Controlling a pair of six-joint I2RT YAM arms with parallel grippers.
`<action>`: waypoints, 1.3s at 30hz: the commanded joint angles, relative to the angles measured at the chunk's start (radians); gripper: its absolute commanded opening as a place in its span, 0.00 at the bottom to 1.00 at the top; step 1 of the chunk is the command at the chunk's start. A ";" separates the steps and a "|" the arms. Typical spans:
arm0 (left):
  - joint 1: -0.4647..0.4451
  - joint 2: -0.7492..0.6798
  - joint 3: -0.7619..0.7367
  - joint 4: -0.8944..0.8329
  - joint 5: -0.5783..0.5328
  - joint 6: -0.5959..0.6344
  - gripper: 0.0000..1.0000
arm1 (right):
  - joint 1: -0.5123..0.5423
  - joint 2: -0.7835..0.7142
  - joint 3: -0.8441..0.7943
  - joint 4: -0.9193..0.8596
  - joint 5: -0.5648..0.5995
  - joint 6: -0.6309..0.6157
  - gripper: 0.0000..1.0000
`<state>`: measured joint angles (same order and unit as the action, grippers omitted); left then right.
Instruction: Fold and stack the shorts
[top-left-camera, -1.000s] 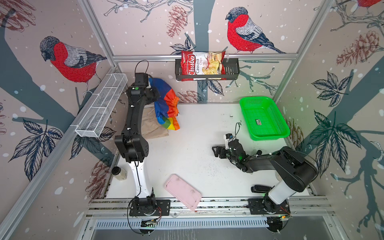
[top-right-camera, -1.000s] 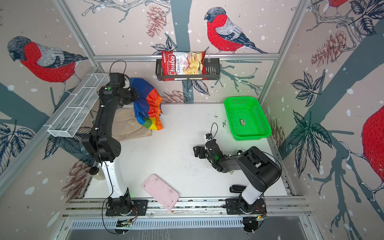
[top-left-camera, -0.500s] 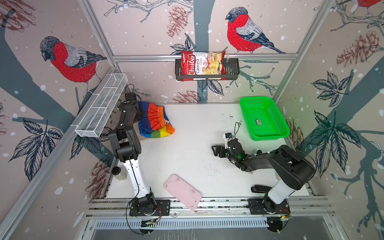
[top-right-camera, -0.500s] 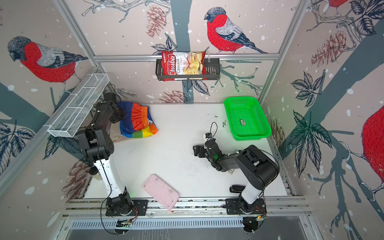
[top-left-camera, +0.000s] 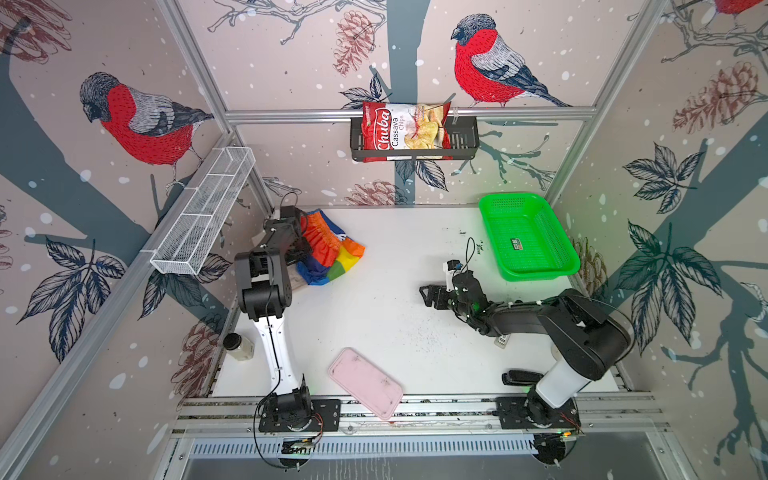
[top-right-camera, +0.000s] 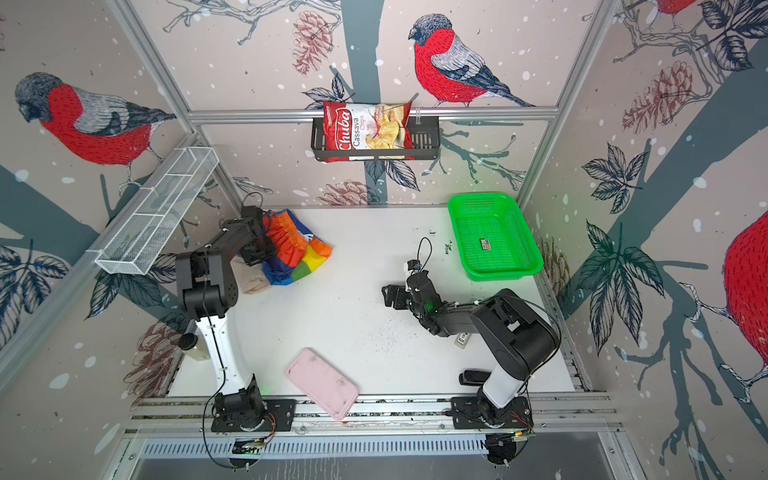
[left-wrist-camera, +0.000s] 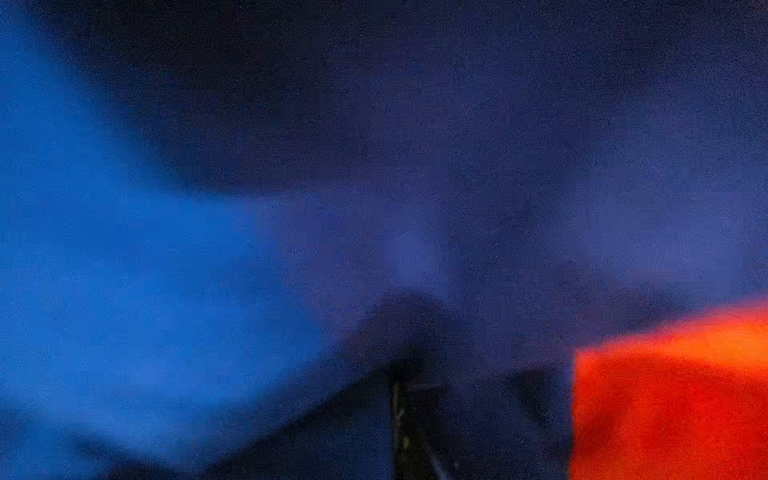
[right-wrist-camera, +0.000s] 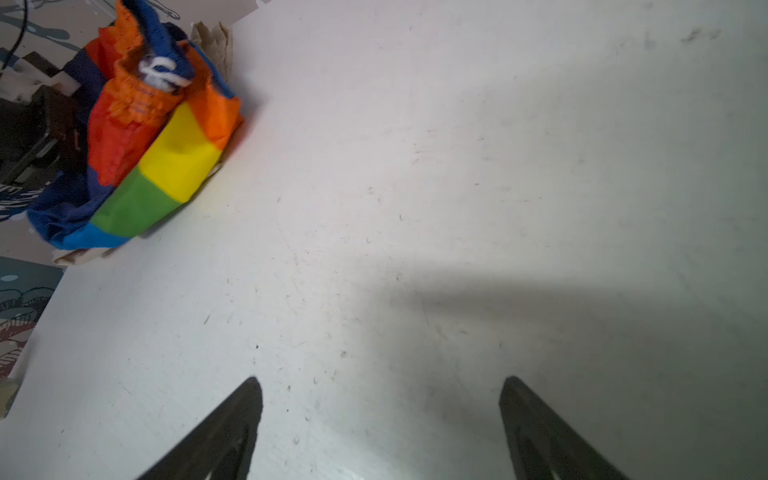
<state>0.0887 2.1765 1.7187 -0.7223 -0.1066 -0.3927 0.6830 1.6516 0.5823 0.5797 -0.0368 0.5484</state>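
So here's where I'm at. My left claw (top-left-camera: 302, 248) is clenched tight and buried in the striped shorts (top-left-camera: 334, 254). In the left wrist view all I get is blurry blue and orange cloth tenting up toward the jaws, so I reckon I've got a pinch of that fabric.

My right claw (top-left-camera: 430, 293) is spread wide and holding nothing, just hovering low over bare surface (top-left-camera: 386, 328).

The bit that matters for the next move: both pairs sit right at my left claw and well apart from my right one. They lie out ahead of the right claw and off to one side, with open surface between. So the left arm is clearly the nearer one, and the right claw would have to reach across to help.

The striped pair is a crumpled heap, not flat at all. The ruffled orange waistband and white drawstring (right-wrist-camera: 160, 75) are bunched on the side away from the left claw. The yellow, green and blue panels run away from that claw toward the right one, so that's roughly its long axis.

The beige shorts (top-right-camera: 254, 282) are underneath, touching the striped pair, with only bits poking out past its edges. It looks like plain, soft, wrinkly cloth. The striped pair is on top of the beige, but neither looks folded to me yet.
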 joint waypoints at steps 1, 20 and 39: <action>-0.073 -0.008 0.029 -0.017 0.071 -0.014 0.00 | 0.008 -0.032 0.008 -0.031 0.007 0.008 0.90; -0.165 -0.275 -0.114 0.021 0.241 -0.001 0.00 | -0.032 -0.333 -0.121 -0.135 0.554 0.070 0.96; -0.167 -0.213 0.152 -0.091 0.136 0.031 0.00 | -0.066 -0.510 -0.200 -0.077 0.588 -0.055 0.94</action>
<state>-0.0795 1.9556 1.8416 -0.8032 0.0509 -0.3756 0.6220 1.1500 0.3805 0.5137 0.5262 0.4999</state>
